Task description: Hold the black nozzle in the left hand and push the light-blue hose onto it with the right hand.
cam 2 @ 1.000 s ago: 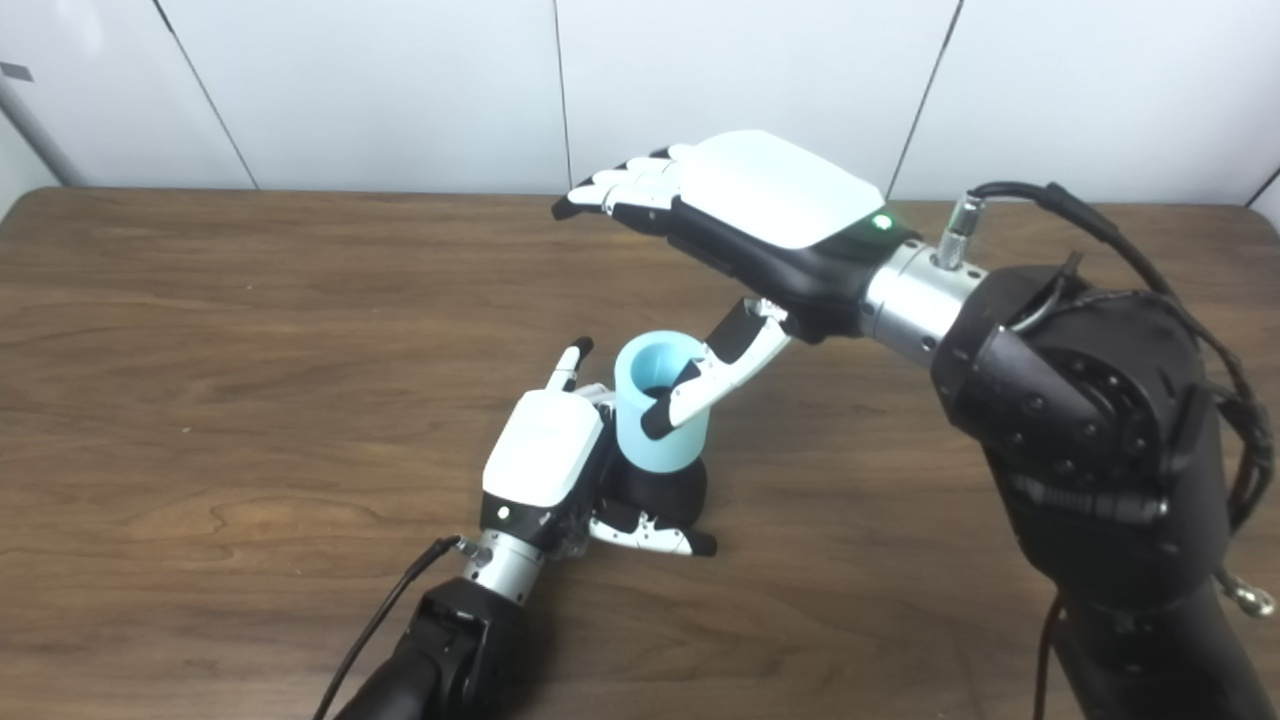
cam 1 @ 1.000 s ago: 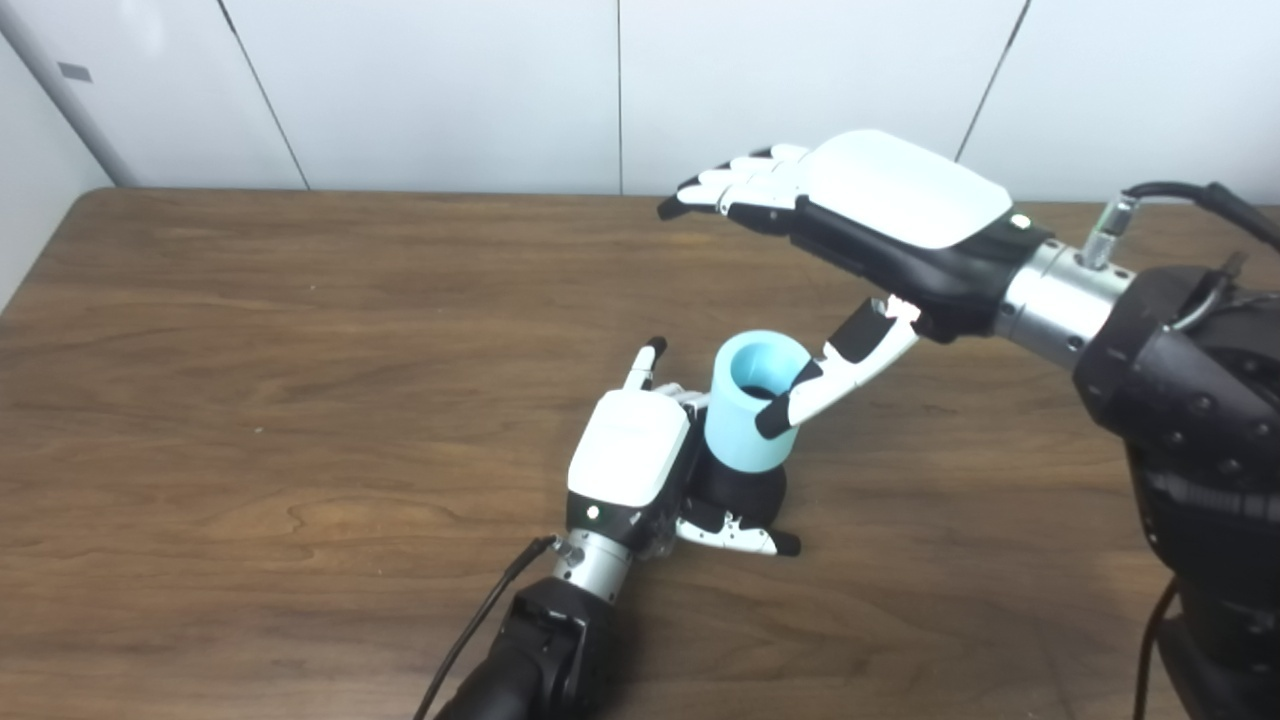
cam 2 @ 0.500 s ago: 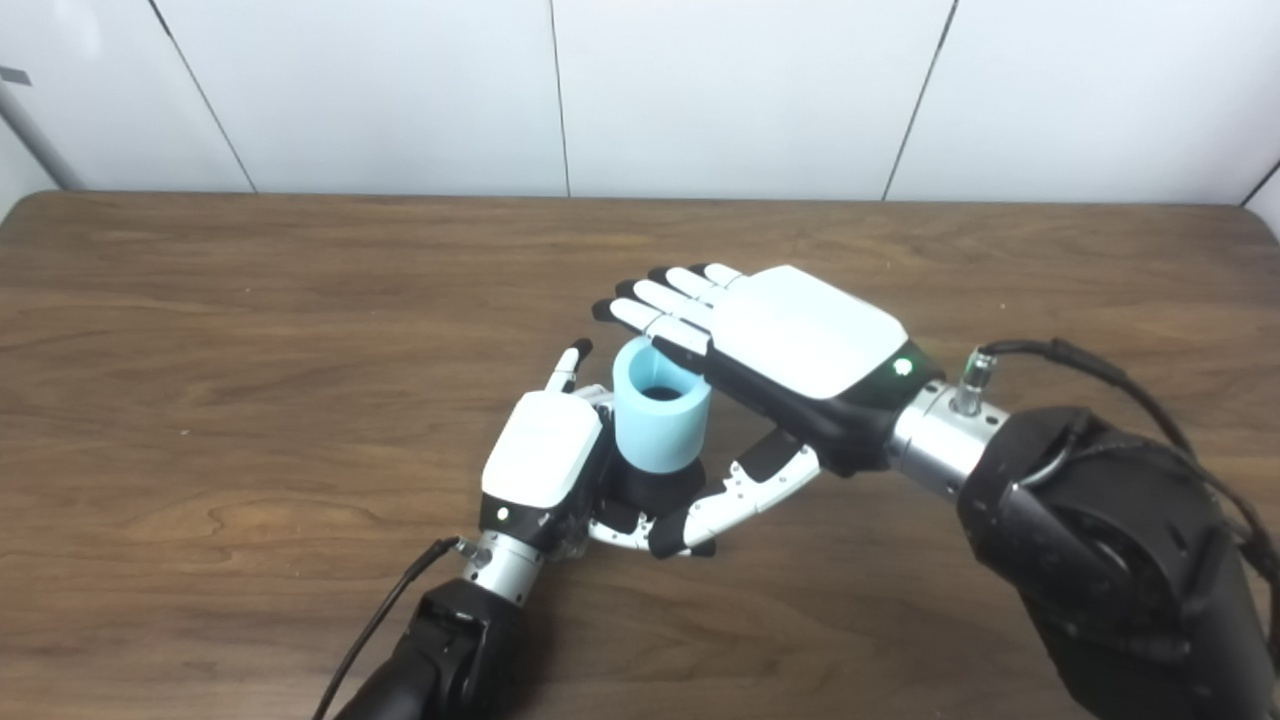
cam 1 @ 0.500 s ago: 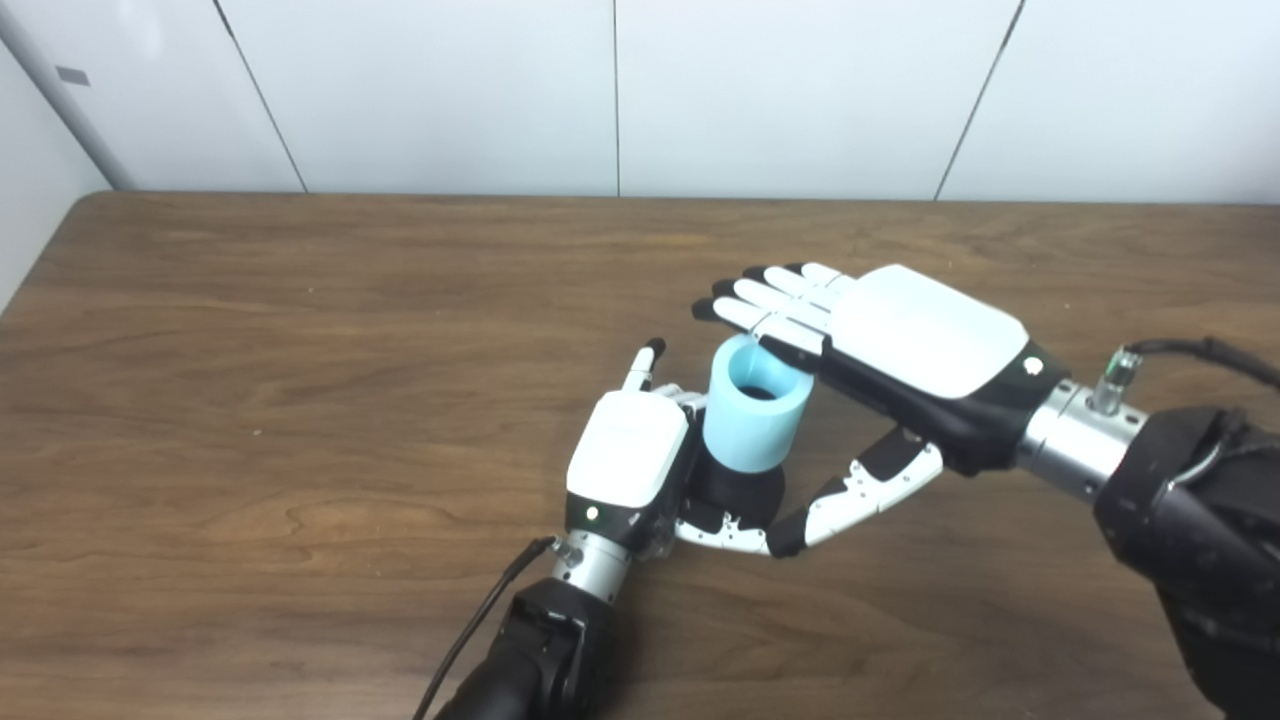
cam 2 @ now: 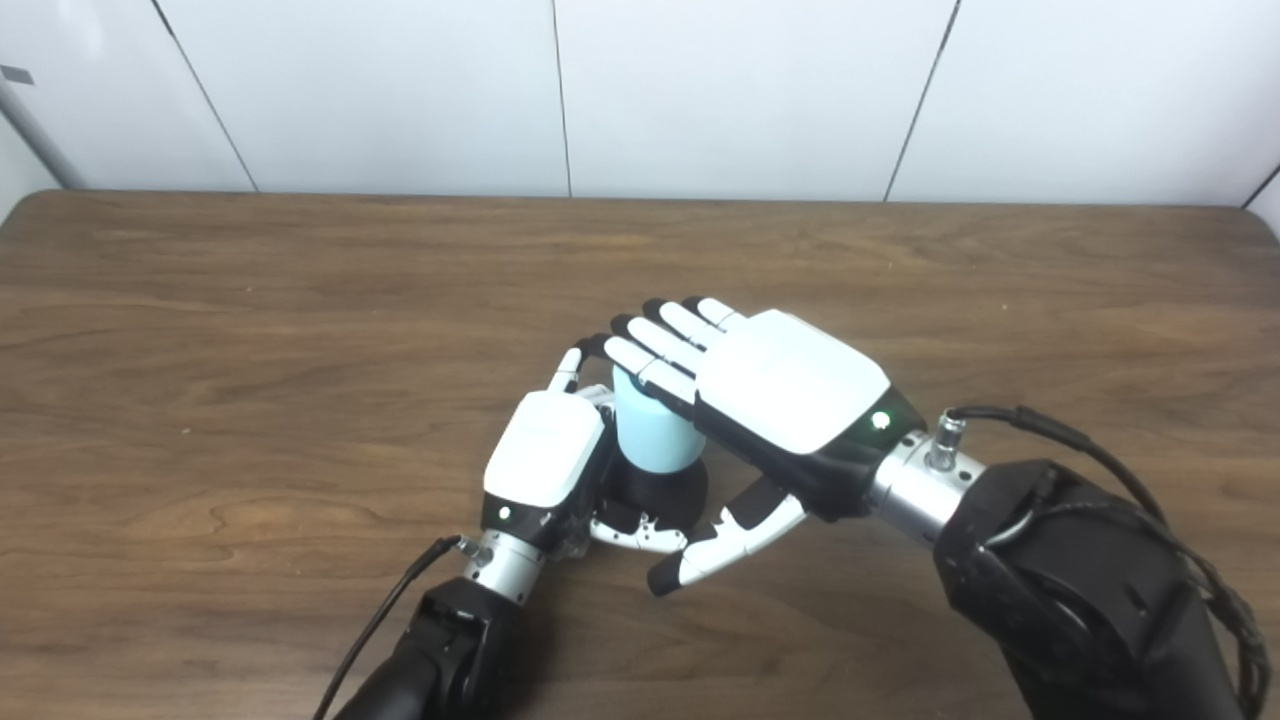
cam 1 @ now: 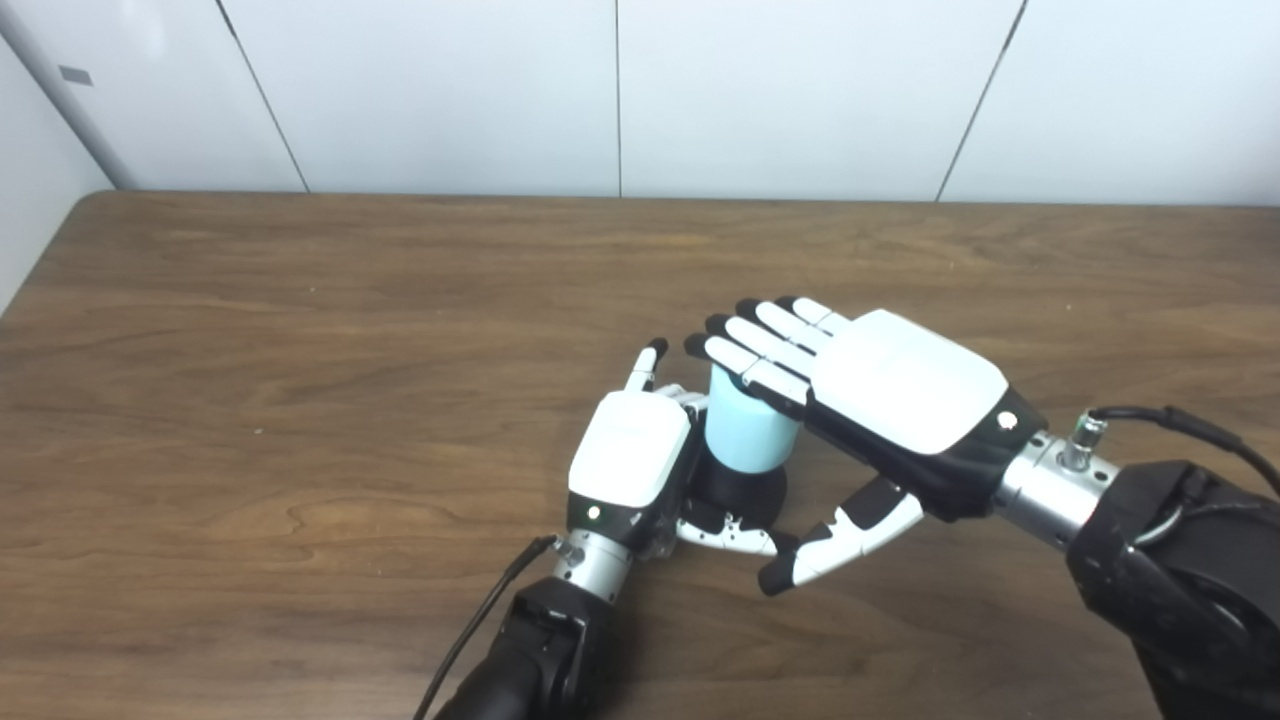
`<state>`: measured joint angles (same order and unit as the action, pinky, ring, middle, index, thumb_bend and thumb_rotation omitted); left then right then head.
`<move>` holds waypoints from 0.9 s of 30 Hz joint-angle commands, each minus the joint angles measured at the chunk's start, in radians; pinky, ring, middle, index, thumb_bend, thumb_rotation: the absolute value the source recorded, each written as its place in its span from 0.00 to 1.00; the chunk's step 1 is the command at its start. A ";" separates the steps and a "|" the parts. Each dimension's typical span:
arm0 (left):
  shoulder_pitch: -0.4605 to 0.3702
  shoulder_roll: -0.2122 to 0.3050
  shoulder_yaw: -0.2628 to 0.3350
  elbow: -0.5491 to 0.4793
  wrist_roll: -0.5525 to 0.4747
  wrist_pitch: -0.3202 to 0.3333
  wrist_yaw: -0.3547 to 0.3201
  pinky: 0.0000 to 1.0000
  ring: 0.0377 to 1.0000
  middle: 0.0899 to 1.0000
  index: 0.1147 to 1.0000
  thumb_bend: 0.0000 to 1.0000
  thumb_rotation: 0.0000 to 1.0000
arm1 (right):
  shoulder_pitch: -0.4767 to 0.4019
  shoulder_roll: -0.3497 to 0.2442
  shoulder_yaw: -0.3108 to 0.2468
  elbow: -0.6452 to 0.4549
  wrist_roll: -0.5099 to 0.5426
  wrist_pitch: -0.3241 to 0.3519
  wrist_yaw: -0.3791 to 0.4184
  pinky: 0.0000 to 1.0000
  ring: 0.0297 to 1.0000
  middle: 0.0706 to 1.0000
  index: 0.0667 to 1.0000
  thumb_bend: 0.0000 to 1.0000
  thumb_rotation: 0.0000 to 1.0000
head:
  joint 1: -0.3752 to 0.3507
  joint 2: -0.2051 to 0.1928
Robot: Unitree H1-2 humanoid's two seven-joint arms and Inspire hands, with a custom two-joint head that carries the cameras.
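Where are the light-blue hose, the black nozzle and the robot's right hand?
light-blue hose (cam 1: 738,440), left eye view, on its side wall.
black nozzle (cam 1: 745,490), left eye view, on its round base.
right hand (cam 1: 905,380), left eye view, on its white back.

Open table (cam 1: 300,330) around joined hands (cam 1: 760,430)

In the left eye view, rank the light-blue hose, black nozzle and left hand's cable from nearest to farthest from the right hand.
1. light-blue hose: under the right hand fingers.
2. black nozzle: just below, in the left hand.
3. cable: bottom left, along the left forearm.
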<state>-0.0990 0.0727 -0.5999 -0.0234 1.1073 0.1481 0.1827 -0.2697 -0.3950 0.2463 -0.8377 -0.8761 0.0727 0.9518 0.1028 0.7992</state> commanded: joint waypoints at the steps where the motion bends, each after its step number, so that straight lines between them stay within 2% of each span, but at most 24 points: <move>1: 0.039 0.024 -0.010 0.045 0.010 0.007 -0.038 1.00 0.61 0.45 0.41 0.52 0.00 | -0.021 -0.004 -0.019 -0.020 0.008 -0.010 -0.013 1.00 1.00 1.00 1.00 0.74 0.78 | 0.001 0.001; 11: 0.035 0.030 -0.009 0.048 0.013 0.009 -0.050 1.00 0.61 0.45 0.41 0.52 0.00 | 0.024 -0.005 -0.066 -0.040 0.054 -0.023 -0.043 1.00 1.00 1.00 1.00 0.75 0.74 | -0.002 0.005; 15: 0.034 0.032 -0.010 0.049 0.013 0.008 -0.057 1.00 0.61 0.45 0.41 0.52 0.00 | 0.029 -0.010 -0.055 -0.038 0.041 -0.020 -0.011 1.00 1.00 1.00 1.00 0.75 0.78 | -0.001 0.007; 21: 0.032 0.036 -0.009 0.046 0.015 0.006 -0.058 1.00 0.61 0.44 0.42 0.52 0.00 | 0.026 -0.018 -0.042 -0.029 0.046 0.015 0.055 1.00 1.00 1.00 1.00 0.74 0.76 | -0.002 0.011; 27: 0.034 0.039 -0.008 0.035 0.011 0.009 -0.077 1.00 0.60 0.45 0.41 0.52 0.00 | 0.048 -0.021 -0.016 0.002 0.017 -0.007 0.061 1.00 1.00 1.00 1.00 0.75 0.79 | -0.003 0.016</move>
<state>-0.0995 0.0746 -0.5987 -0.0259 1.1070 0.1455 0.1709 -0.2314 -0.3957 0.2149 -0.8529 -0.8557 0.0748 0.9808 0.0997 0.8145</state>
